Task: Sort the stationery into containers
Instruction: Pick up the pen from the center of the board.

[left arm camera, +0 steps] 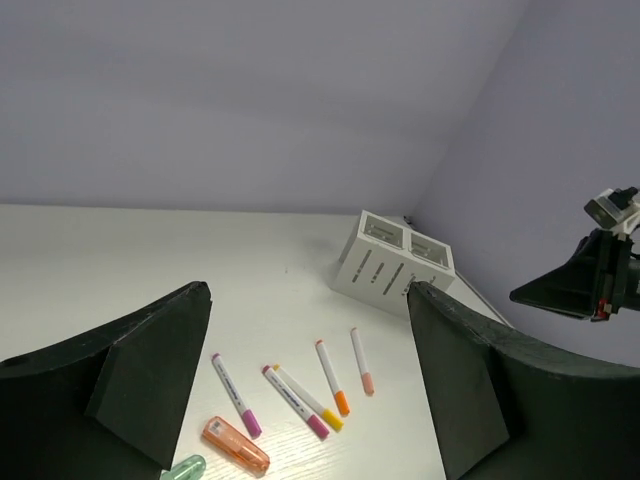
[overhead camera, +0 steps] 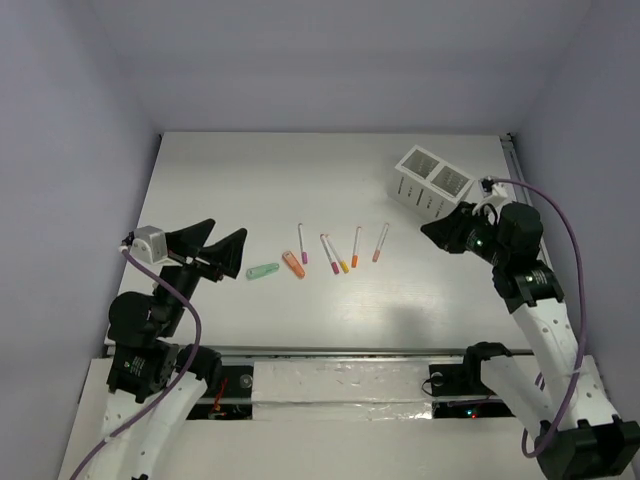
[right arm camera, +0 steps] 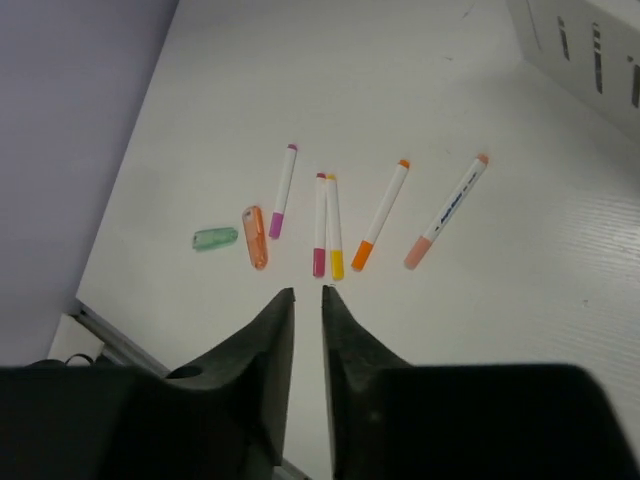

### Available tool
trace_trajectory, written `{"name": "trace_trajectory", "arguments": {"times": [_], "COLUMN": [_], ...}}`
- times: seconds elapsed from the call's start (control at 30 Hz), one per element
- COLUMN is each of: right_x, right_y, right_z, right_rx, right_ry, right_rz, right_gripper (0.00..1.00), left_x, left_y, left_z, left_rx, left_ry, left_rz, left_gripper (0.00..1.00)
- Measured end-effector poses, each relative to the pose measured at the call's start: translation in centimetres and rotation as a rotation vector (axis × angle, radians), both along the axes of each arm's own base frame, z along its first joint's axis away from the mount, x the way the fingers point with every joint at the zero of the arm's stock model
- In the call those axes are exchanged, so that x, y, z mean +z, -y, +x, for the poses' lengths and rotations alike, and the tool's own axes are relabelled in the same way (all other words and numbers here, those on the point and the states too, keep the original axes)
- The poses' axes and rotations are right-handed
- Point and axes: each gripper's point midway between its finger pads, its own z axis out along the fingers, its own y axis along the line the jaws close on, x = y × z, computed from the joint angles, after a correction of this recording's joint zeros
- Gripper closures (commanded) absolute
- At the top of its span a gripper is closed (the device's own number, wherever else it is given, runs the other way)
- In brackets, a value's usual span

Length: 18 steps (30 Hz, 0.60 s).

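Several thin white pens lie in a row mid-table: pink-capped (overhead camera: 302,243), pink (overhead camera: 328,253), yellow (overhead camera: 340,258), orange (overhead camera: 356,247) and peach (overhead camera: 381,242). A stubby orange piece (overhead camera: 293,264) and a mint-green piece (overhead camera: 262,271) lie left of them. The white two-compartment holder (overhead camera: 432,182) stands at the back right. My left gripper (overhead camera: 228,232) is open and empty, left of the mint piece. My right gripper (overhead camera: 427,230) is shut and empty, just in front of the holder. The pens also show in the left wrist view (left arm camera: 332,377) and the right wrist view (right arm camera: 381,214).
The table's right edge has a metal rail (overhead camera: 512,150). A taped strip (overhead camera: 340,385) runs along the near edge between the arm bases. Purple-grey walls close in on the left, back and right.
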Motion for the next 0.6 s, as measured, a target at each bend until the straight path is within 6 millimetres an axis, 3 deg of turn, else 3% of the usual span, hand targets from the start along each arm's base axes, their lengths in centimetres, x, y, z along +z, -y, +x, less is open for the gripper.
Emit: {"name": "trace_trajectory", "arguments": {"times": [0.1, 0.2, 0.27, 0.33, 0.4, 0.43, 0.47, 0.5, 0.53, 0.6], "right_x": [-0.5, -2.5, -4.2, -5.9, -7.4, -8.0, -8.4, -8.8, -9.3, -10.5], "right_y": [-2.0, -7.4, -10.2, -11.1, -10.2, -9.7, -9.1, -8.5, -8.0, -7.2], "right_z": [0.3, -0.8, -0.9, -0.1, 1.0, 1.5, 1.9, 2.4, 2.8, 3.6], "right_rx": [0.045, 0.165, 0.208, 0.185, 0.113, 0.077, 0.041, 0.005, -0.028, -0.077], "right_ry": [-0.022, -0.069, -0.111, -0.142, -0.169, -0.176, -0.181, -0.188, -0.194, -0.211], "right_rz": [0.007, -0.058, -0.122, -0.177, -0.230, -0.253, -0.275, -0.300, -0.320, -0.369], "right_gripper": [0.94, 1.00, 1.00, 1.00, 1.00, 0.96, 0.89, 0.71, 0.58, 0.43], "left_x": [-0.1, -0.6, -1.2, -1.7, -2.1, -2.1, -2.4, -2.7, -3.0, -4.1], "left_y": [0.1, 0.3, 0.4, 0.5, 0.4, 0.4, 0.4, 0.3, 0.4, 0.5], "left_z": [0.0, 0.5, 1.0, 1.4, 1.7, 1.8, 2.0, 2.3, 2.6, 3.4], "left_rx": [-0.007, -0.008, -0.006, 0.000, 0.007, 0.013, 0.016, 0.023, 0.027, 0.035], "left_ry": [0.000, -0.020, -0.046, -0.071, -0.087, -0.091, -0.105, -0.115, -0.132, -0.180], "left_rz": [0.007, 0.020, 0.028, 0.035, 0.038, 0.035, 0.031, 0.040, 0.046, 0.062], "left_gripper": [0.27, 0.40, 0.54, 0.67, 0.78, 0.97, 1.00, 1.00, 1.00, 1.00]}}
